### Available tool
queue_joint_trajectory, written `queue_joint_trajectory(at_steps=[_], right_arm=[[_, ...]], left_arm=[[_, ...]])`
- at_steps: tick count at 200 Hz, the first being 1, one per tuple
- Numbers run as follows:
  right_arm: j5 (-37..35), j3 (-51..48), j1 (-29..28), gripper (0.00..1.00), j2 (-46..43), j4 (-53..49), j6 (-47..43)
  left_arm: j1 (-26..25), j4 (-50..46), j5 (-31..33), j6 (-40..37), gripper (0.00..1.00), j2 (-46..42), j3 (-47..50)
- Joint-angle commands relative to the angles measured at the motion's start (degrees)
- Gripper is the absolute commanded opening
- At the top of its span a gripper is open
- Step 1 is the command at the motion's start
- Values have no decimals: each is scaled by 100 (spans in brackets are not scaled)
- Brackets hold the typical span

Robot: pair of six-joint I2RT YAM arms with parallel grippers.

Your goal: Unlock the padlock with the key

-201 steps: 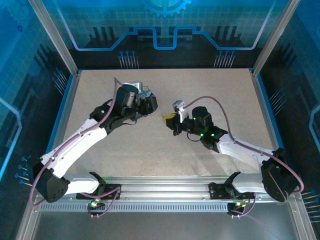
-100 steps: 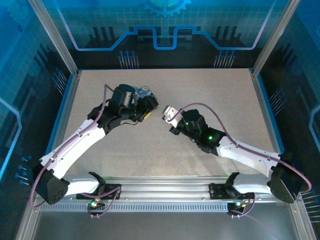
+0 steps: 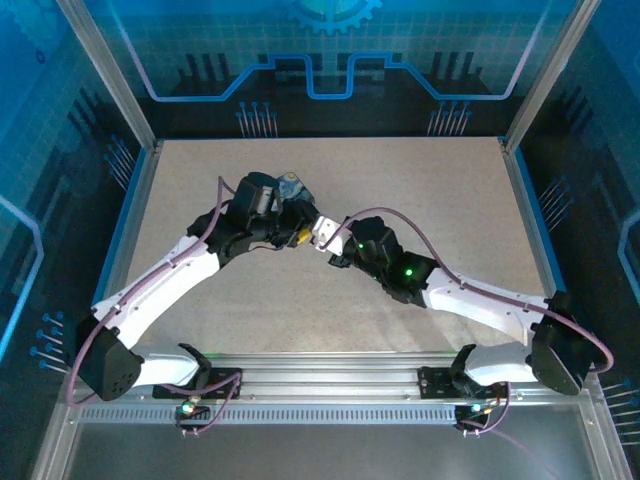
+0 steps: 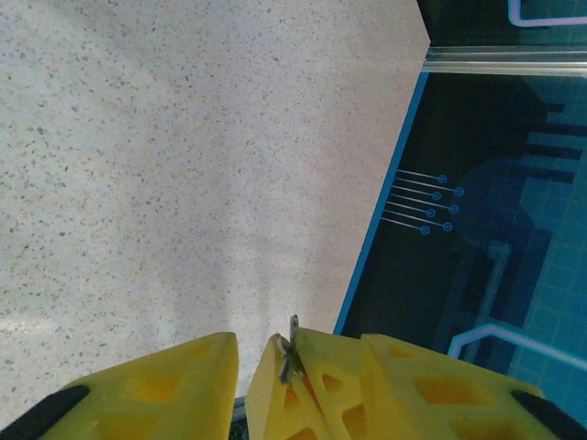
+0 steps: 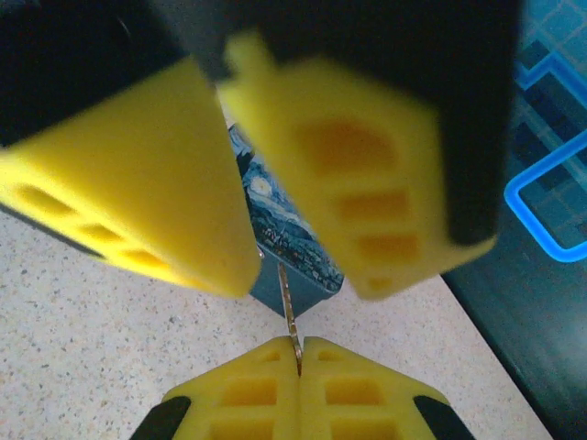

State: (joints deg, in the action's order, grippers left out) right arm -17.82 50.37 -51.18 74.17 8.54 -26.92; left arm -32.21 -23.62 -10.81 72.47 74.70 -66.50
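My right gripper (image 5: pixel 299 346) is shut on the key (image 5: pixel 287 298), a thin silvery blade that sticks out past its yellow tips. The blade points into the gap between the left gripper's two yellow fingers (image 5: pixel 138 202), and its tip runs out of sight behind the edge of one. My left gripper (image 4: pixel 303 344) is open. The right gripper's closed fingertips (image 4: pixel 326 367) and the key (image 4: pixel 293 353) sit in its gap. In the top view the left gripper (image 3: pixel 297 236) and right gripper (image 3: pixel 312 240) meet at mid-table. The padlock is hidden.
A dark blue swirl-painted tin (image 5: pixel 293 243) stands on the speckled table (image 3: pixel 420 180) just behind the left fingers, and in the top view the tin (image 3: pixel 290 183) is beside the left wrist. Blue side walls (image 4: pixel 477 229) rise at the table edges.
The right gripper has turned almost in place, and its tips meet the left gripper. The left gripper has shifted slightly right and toward it.
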Motion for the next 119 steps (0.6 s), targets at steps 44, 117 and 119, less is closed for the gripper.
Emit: queue_joint_trajectory(at_steps=[44, 117, 119], right_arm=[[-147, 220, -139, 0, 20, 104, -85], [-151, 34, -138, 0, -251, 132, 51], [-147, 34, -138, 0, -260, 131, 56]], left_arm=[[-62, 166, -135, 102, 22, 89, 164], [-59, 70, 38, 28, 9, 89, 216], [-58, 73, 42, 23, 9, 93, 216]])
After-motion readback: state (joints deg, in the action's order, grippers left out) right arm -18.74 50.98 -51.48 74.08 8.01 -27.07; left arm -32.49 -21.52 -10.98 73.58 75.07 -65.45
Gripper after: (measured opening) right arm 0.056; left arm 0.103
